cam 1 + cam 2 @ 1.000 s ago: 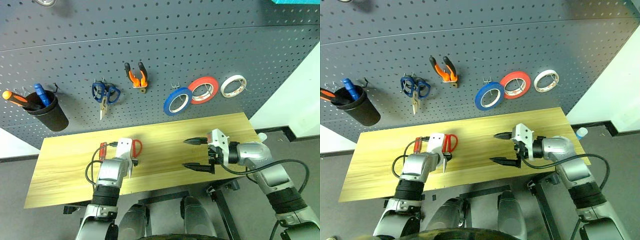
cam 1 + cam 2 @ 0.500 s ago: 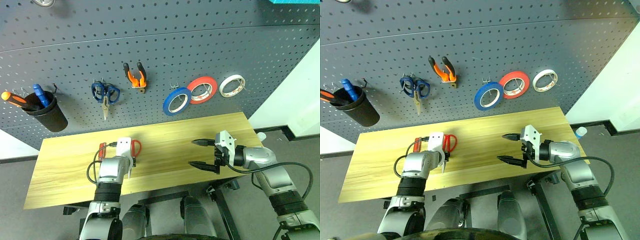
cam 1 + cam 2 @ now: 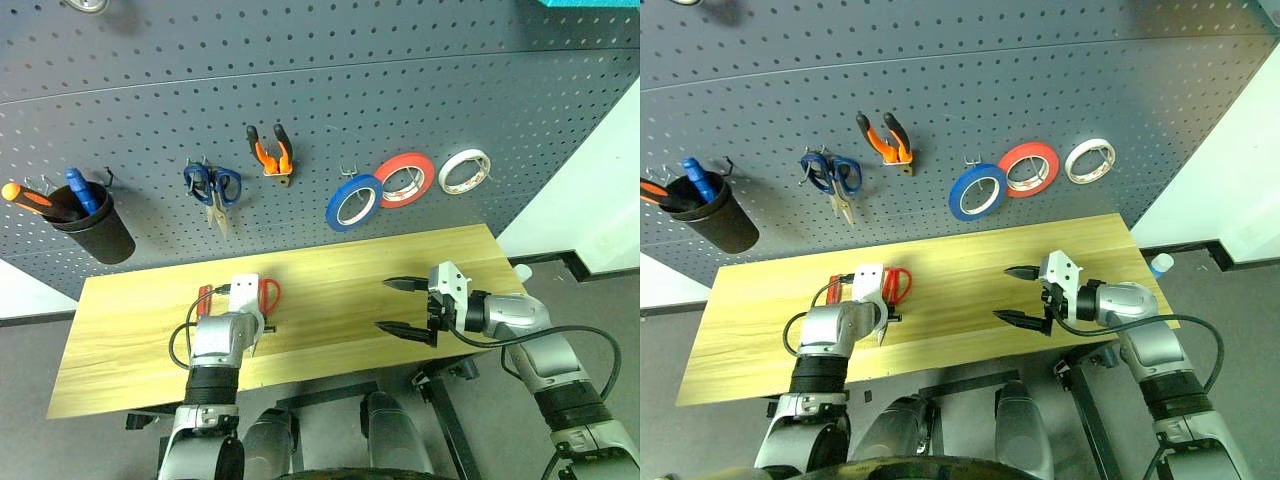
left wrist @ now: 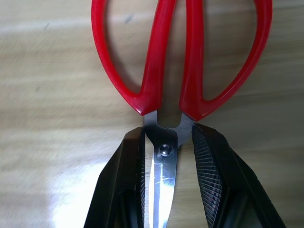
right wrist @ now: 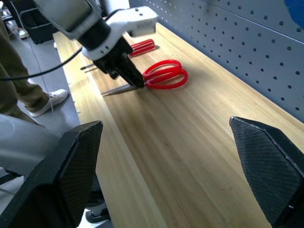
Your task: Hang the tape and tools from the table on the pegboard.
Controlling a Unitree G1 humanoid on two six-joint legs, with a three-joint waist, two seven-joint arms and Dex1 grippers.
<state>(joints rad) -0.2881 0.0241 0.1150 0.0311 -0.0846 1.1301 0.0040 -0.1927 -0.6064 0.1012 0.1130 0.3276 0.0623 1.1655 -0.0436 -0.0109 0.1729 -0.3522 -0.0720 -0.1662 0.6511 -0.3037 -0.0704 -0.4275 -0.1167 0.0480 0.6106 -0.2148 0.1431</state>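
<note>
Hanging already: blue tape [image 3: 354, 202] and pliers [image 3: 272, 152]; left jaws pinch red scissors [image 4: 182, 61]; screwdriver [image 5: 140, 46] waits on worktop [image 3: 330, 270]; right jaws open.

Red scissors [image 4: 180, 61] flat on table [image 3: 340, 280]

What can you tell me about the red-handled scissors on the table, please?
The scissors have two glossy red loop handles that look like plastic and bright metal blades joined by a small rivet. The blades are closed. They lie flat on the table, toward its left part, loops toward the pegboard, with a red-handled screwdriver beside them. The left gripper has its jaws closed on the blades at the pivot, just below the handles, a finger on each side.
</note>
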